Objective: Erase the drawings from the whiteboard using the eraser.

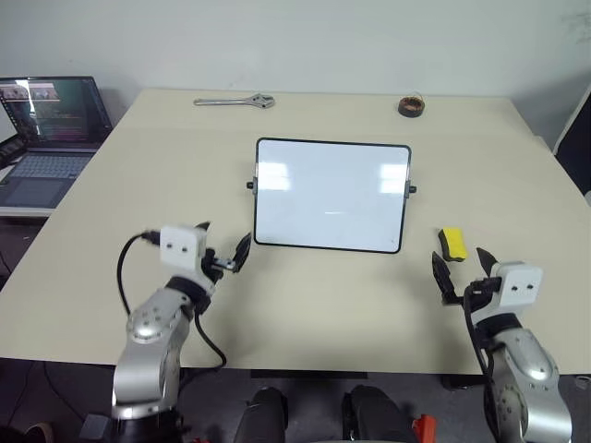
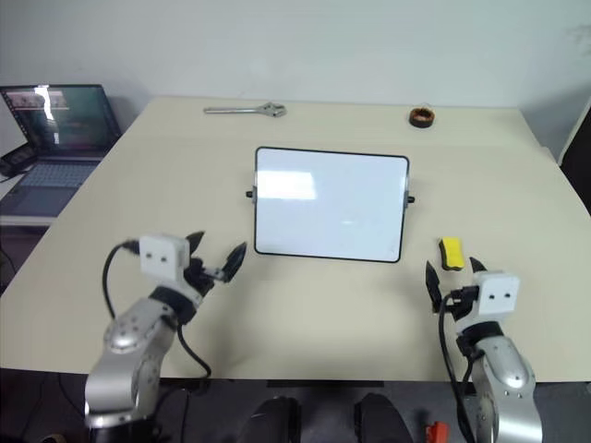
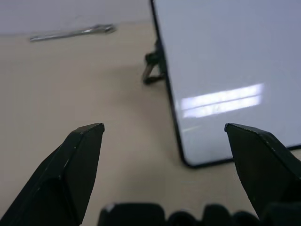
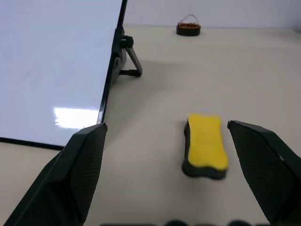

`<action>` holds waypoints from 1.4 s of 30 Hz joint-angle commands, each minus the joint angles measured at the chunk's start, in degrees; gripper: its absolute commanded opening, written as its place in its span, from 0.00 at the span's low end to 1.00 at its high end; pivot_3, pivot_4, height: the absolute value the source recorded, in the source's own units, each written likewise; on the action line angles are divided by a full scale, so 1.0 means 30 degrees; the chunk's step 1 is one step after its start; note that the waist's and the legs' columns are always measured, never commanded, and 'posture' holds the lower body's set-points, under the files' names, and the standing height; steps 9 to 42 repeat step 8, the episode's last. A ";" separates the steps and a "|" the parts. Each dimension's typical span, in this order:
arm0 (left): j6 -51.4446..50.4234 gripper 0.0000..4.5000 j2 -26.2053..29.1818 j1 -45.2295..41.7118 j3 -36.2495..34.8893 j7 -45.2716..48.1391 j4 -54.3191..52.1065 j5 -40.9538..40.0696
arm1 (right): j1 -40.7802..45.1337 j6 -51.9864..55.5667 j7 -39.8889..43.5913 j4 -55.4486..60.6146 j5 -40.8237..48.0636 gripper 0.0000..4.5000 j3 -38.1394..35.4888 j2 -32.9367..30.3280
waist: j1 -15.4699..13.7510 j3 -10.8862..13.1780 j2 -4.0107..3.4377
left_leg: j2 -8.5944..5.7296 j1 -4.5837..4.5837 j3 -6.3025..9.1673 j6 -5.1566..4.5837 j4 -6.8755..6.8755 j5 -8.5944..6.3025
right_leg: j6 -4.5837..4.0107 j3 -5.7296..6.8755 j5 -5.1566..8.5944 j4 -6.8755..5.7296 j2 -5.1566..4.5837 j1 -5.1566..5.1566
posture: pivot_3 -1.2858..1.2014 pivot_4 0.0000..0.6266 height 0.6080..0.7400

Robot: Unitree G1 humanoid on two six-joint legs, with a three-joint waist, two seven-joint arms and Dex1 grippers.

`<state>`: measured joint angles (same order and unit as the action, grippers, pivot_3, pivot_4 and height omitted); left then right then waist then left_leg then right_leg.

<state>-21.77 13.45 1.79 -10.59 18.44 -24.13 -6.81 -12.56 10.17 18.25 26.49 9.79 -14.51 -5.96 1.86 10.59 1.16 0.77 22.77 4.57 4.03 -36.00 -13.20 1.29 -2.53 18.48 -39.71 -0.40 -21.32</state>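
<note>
A broad, matte beige table (image 1: 305, 314) stands against a plain pale wall (image 1: 305, 41); beside it, an open dark laptop (image 1: 51, 129) with a lit screen sits on a lower white side desk (image 1: 28, 210).

On beige table: 1 glossy white black-framed whiteboard (image 1: 332, 194), 1 yellow dark-based eraser block (image 1: 452, 244) at 3 o'clock, 1 silver adjustable wrench (image 1: 235, 101), 1 dark round wire coil (image 1: 411, 106), 1 open laptop (image 1: 51, 129) off-table.

You're looking at a glossy white whiteboard (image 1: 332, 194), thin black frame, glare streaks across it. It rests on a matt, smooth beige table (image 1: 138, 185). Right of the board: yellow spongy-looking eraser (image 4: 205, 143), dark base. Behind the board: shiny metal wrench (image 1: 235, 101).
</note>
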 commanded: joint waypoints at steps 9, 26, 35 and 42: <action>0.2741 1.00 -0.1488 0.1794 -0.1852 -0.4032 0.1020 0.0894 | -0.0748 -0.0537 -0.0698 0.0593 0.0547 0.99 0.0138 -0.0746 | -0.0048 -0.0013 0.0012 | -0.0008 -0.0057 -0.0006 0.0003 -0.0005 0.0008 | 0.0075 0.0001 0.0047 -0.0019 0.0056 0.0039 | 0.52 0.24 1.00; 0.2741 1.00 -0.1488 0.1794 -0.1852 -0.4032 0.1020 0.0894 | -0.0748 -0.0537 -0.0698 0.0593 0.0547 0.99 0.0138 -0.0746 | -0.0048 -0.0013 0.0012 | -0.0008 -0.0057 -0.0006 0.0003 -0.0005 0.0008 | 0.0075 0.0001 0.0047 -0.0019 0.0056 0.0039 | 0.52 0.24 1.00; 0.2741 1.00 -0.1488 0.1794 -0.1852 -0.4032 0.1020 0.0894 | -0.0748 -0.0537 -0.0698 0.0593 0.0547 0.99 0.0138 -0.0746 | -0.0048 -0.0013 0.0012 | -0.0008 -0.0057 -0.0006 0.0003 -0.0005 0.0008 | 0.0075 0.0001 0.0047 -0.0019 0.0056 0.0039 | 0.52 0.24 1.00; 0.2741 1.00 -0.1488 0.1794 -0.1852 -0.4032 0.1020 0.0894 | -0.0748 -0.0537 -0.0698 0.0593 0.0547 0.99 0.0138 -0.0746 | -0.0048 -0.0013 0.0012 | -0.0008 -0.0057 -0.0006 0.0003 -0.0005 0.0008 | 0.0075 0.0001 0.0047 -0.0019 0.0056 0.0039 | 0.52 0.24 1.00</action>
